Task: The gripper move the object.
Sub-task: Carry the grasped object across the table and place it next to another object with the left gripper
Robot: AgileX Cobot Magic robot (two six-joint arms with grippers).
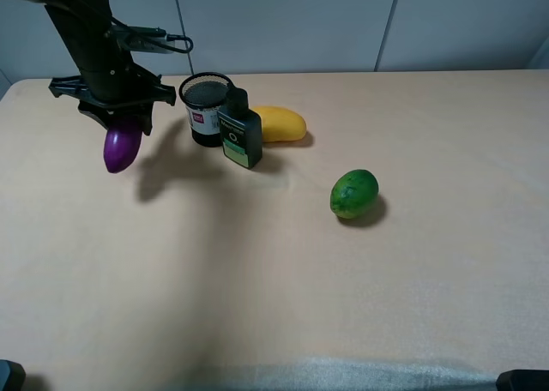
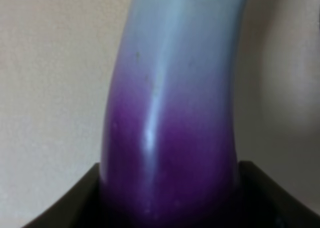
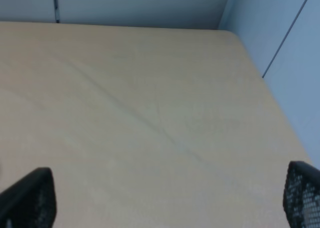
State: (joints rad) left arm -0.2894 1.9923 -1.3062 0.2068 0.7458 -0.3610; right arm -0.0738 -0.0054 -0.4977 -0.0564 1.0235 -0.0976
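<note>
The purple eggplant hangs in my left gripper at the far left of the exterior high view, purple end down, lifted above the table with its shadow to the right. The left wrist view shows the eggplant close up, purple fading to white, clamped between the black fingers. My right gripper is open and empty over bare table; its mesh-patterned fingertips stand wide apart.
A black mesh cup and a dark bottle stand just right of the left gripper. A yellow mango-like fruit lies behind the bottle. A round green fruit sits mid-right. The tan table ends at a grey wall.
</note>
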